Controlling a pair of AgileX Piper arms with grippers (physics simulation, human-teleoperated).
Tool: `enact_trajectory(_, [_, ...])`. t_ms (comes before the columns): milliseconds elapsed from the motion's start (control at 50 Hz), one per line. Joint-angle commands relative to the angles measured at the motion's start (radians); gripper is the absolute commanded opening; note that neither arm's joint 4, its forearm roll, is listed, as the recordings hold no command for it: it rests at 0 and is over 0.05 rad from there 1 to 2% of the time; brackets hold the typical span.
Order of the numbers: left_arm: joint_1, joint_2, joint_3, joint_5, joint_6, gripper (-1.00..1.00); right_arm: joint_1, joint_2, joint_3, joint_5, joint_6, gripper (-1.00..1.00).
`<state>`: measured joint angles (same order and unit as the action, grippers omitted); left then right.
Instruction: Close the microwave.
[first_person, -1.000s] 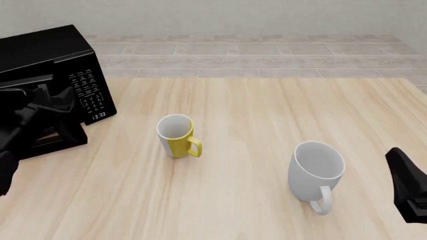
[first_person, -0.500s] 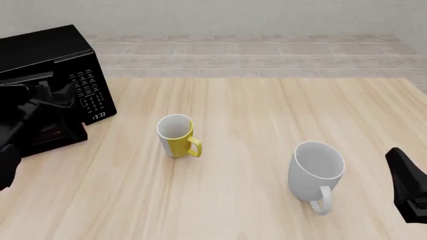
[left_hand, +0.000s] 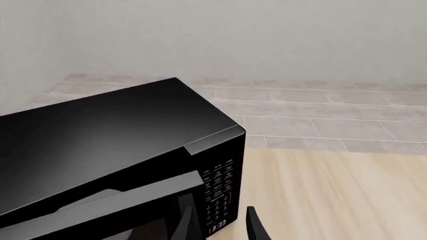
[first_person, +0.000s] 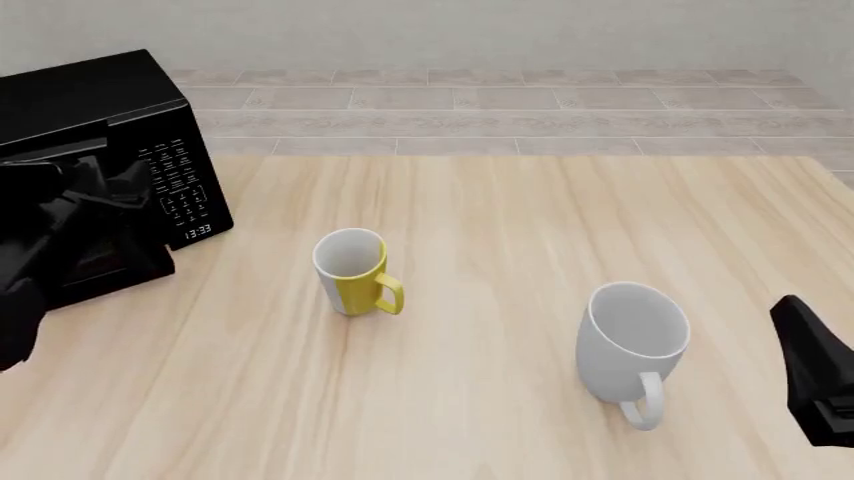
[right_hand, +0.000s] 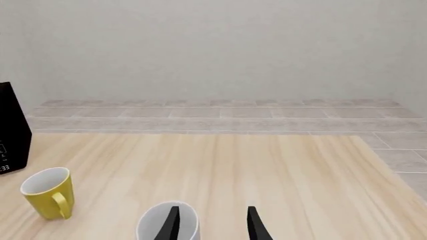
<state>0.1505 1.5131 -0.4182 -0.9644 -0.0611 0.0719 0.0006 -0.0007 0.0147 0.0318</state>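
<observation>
The microwave (first_person: 94, 100) is a large glossy black box at the table's far left, with its keypad panel (first_person: 176, 185) facing right of centre. Its door (left_hand: 100, 207) stands slightly ajar, its grey top edge showing in the left wrist view. My left gripper (first_person: 100, 195) presses against the door's front, black on black in the front view. In the left wrist view the left gripper (left_hand: 220, 222) is open, with the keypad (left_hand: 219, 192) just beyond its fingers. My right gripper (right_hand: 212, 222) is open and empty, low at the table's right edge (first_person: 817, 372).
A yellow mug (first_person: 355, 272) stands upright near the table's middle, right of the microwave. A larger white mug (first_person: 633, 345) stands at the front right, just under the right gripper's fingers (right_hand: 172, 222). Tiled floor lies beyond the table's far edge.
The microwave door has swung further toward shut, its lower corner drawing back to the box. My left gripper has moved forward with it. The right arm has not moved.
</observation>
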Motion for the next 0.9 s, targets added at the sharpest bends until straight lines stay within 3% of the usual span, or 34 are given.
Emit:
enact_trajectory(20, [0.093,0.094,-0.001,0.125,0.034,1.0,0.0,0.0,0.0,0.002,0.003,1.0])
enact_trajectory(900, [0.111,0.132,-0.033,0.13,0.035,1.0,0.007,0.0,0.001,-0.004,0.006,1.0])
